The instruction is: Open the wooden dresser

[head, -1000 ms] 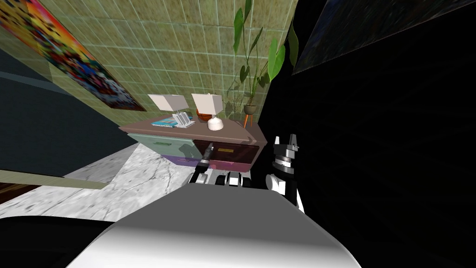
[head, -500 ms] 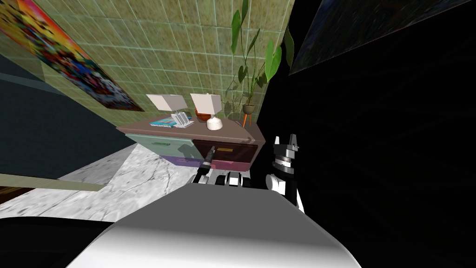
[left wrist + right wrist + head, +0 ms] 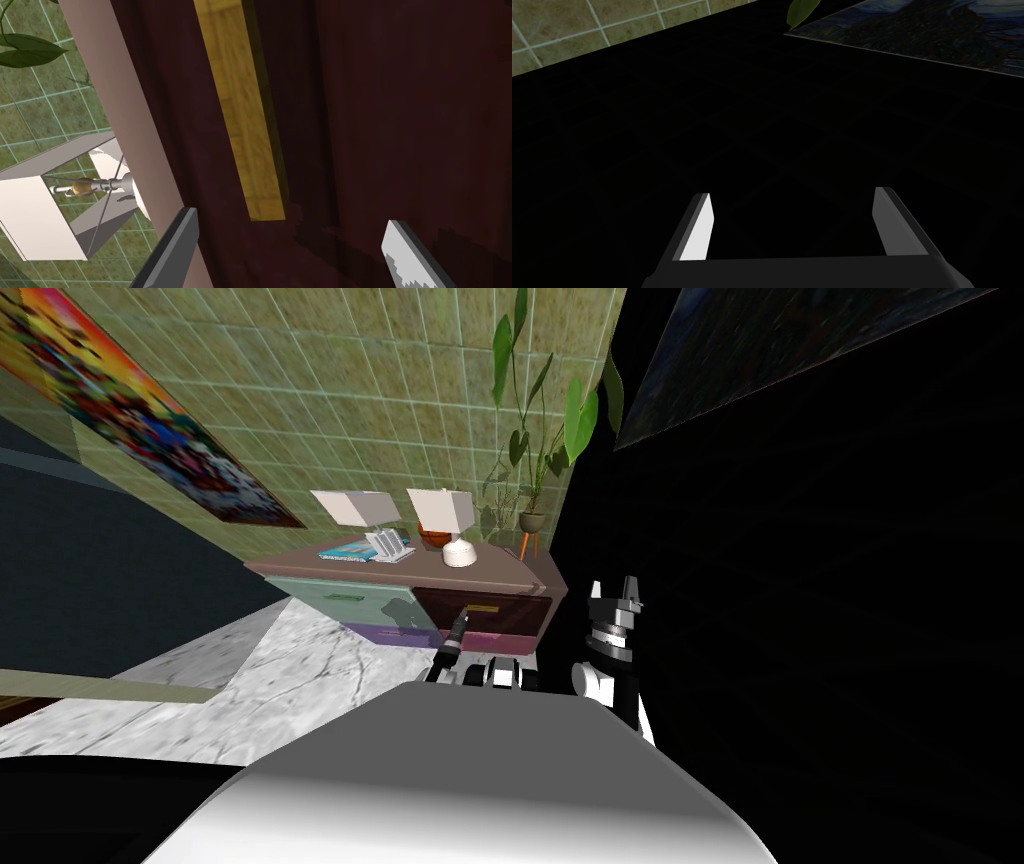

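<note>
Dresser (image 3: 500,578) on marbled floor (image 3: 290,658), green-tiled wall (image 3: 380,398) behind

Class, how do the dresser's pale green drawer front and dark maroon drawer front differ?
The pale green drawer front carries a small green handle; the dark maroon drawer front carries a yellow wooden bar handle. The open left tool points at the maroon front, not the green one. Both sit under the same pinkish-brown top.

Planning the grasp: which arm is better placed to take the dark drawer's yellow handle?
Left: the left end effector, open, faces the yellow handle; the right end effector points away, beside the dresser.
</note>
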`<state>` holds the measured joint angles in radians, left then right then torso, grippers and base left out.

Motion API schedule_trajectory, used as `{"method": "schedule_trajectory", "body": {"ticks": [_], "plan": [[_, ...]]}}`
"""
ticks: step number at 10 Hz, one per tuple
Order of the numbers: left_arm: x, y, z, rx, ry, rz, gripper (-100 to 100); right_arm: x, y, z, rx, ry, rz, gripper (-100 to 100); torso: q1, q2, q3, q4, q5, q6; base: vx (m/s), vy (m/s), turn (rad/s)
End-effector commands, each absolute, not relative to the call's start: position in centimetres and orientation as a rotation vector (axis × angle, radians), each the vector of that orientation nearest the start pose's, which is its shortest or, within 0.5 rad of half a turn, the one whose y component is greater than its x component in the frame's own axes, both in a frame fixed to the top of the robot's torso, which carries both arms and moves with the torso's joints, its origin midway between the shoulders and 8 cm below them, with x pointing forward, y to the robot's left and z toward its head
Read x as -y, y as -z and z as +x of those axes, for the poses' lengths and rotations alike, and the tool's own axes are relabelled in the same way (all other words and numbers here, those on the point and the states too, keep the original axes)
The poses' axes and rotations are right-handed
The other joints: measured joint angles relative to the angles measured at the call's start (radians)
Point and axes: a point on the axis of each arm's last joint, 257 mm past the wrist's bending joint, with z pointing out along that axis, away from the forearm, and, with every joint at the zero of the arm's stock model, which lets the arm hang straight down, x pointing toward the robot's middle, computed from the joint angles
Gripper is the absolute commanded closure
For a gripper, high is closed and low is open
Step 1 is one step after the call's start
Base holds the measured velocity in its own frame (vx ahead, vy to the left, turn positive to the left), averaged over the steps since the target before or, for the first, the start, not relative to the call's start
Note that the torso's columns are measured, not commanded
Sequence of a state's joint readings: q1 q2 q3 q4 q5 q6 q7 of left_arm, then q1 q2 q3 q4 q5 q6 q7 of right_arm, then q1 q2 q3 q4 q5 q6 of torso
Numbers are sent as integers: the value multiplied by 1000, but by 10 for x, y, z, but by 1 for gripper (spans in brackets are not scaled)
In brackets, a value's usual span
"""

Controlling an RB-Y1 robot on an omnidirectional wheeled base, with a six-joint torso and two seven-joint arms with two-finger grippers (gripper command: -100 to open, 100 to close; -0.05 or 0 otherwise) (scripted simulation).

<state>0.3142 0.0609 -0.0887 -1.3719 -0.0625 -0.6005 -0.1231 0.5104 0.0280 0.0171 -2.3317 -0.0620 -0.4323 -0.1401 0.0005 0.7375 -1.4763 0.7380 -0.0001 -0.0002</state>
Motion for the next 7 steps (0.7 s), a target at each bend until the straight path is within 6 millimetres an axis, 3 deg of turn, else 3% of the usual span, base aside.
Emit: {"method": "schedule_trajectory", "body": {"ticks": [1,2,3,7], "plan": [[-233,309,422,-1250,1105,-959,-100,285,-31,343,-523,-1479,790,0,0,-3,-2,-1,0,0,82,-13,-13],[-233,312,420,-1249,1106,-958,-100,285,-31,343,-523,-1479,790,0,-1,-4,-2,-1,0,0,37,-5,-2],[-233,312,420,-1250,1106,-959,100,285,-31,343,-523,-1479,789,0,0,0,0,0,0,0,9,-1,1],[-230,306,414,-1250,1113,-952,100,285,-31,343,-523,-1480,789,0,2,2,2,-2,2,0,-156,-6,16]]}}
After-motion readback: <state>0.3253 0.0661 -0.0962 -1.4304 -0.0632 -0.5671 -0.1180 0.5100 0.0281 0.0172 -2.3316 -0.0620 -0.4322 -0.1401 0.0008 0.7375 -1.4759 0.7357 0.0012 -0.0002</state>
